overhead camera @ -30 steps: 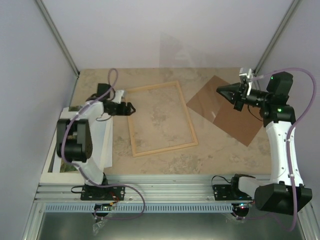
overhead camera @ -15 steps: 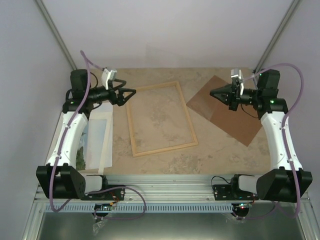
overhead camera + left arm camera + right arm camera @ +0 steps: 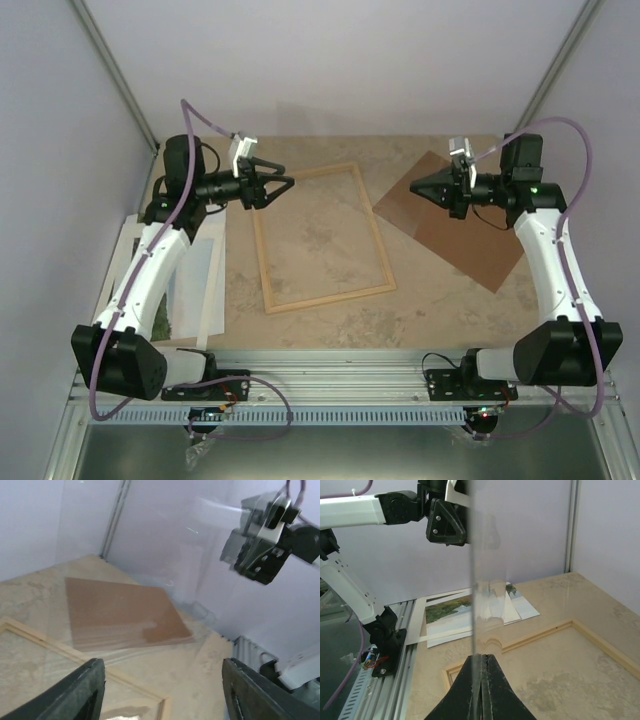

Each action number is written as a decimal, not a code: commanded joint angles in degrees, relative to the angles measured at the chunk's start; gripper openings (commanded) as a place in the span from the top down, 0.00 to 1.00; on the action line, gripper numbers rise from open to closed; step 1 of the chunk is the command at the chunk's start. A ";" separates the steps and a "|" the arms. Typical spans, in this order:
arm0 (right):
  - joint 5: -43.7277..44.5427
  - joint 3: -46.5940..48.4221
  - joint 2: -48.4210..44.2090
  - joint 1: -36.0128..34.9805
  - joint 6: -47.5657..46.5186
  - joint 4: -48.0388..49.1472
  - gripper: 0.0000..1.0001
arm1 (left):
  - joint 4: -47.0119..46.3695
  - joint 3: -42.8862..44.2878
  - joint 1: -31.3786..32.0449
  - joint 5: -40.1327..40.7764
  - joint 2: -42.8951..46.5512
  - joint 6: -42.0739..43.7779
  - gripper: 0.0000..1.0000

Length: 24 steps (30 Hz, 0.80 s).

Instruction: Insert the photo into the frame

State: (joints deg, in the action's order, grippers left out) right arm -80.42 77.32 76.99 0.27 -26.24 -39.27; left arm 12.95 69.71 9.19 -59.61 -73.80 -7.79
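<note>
The frame [image 3: 328,296] of pale wood lies flat mid-table, and I can see the tabletop through it. Its clear pane [image 3: 485,555] stands on edge in the air, with my right gripper [image 3: 481,656] shut on the pane's lower edge. From above, that right gripper [image 3: 418,188] points left over the brown board, right of the frame. My left gripper [image 3: 288,184] hovers open above the frame's back-left corner and faces it. In the left wrist view nothing is between the left gripper [image 3: 162,666] fingers. The photo [image 3: 192,282] lies at the table's left, partly under the left arm, and shows as the photo [image 3: 451,614] in the right wrist view.
A flat brown backing board [image 3: 452,228] lies at the back right, beyond the frame. Lilac walls close in the back and both sides. A metal rail [image 3: 330,362] with both arm bases runs along the near edge.
My left arm has lifted off the frame's left side and swung up and right, its gripper now facing the right one. The right gripper shifted slightly left with the pane.
</note>
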 commanded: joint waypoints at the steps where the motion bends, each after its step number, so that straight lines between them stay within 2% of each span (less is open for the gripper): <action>1: -1.95 2.49 0.87 -1.60 -2.13 -1.26 0.99 | -4.04 -0.28 0.39 -4.03 -0.36 -3.21 0.39; 3: -1.76 2.78 1.27 -1.84 -2.00 -1.23 0.99 | -4.84 -0.17 0.39 -5.35 -0.72 -4.38 0.51; 8: -1.85 2.92 2.51 -1.94 -0.53 -0.04 0.99 | -7.28 0.00 0.39 -7.10 -1.28 -7.57 0.74; 11: -1.94 3.23 3.02 -1.94 0.11 0.52 0.99 | -5.97 0.28 0.35 -6.21 -1.42 -6.25 0.77; 12: -1.79 3.41 3.07 -1.94 -0.14 0.22 0.99 | -5.22 0.60 -0.11 -5.50 -1.32 -6.12 0.74; 15: -1.21 4.71 2.80 -1.90 -4.45 -4.22 0.99 | -7.89 -0.11 -5.08 -4.62 -0.86 -9.66 0.48; 17: -1.12 5.28 2.58 -1.92 -6.46 -6.56 0.99 | -7.24 -0.88 -8.74 -3.73 0.06 -7.21 0.32; 20: -1.56 5.27 2.03 -2.02 -6.98 -7.31 0.99 | 1.49 0.39 -11.35 -2.59 0.25 5.44 0.19; 24: -2.06 5.55 2.23 -2.23 -6.82 -7.39 0.99 | 5.07 3.18 -11.08 -5.66 -2.79 9.66 0.11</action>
State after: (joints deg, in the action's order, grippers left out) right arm -80.36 81.17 79.92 -1.50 -31.33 -45.17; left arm 12.93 69.65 -2.52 -62.78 -75.05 -6.28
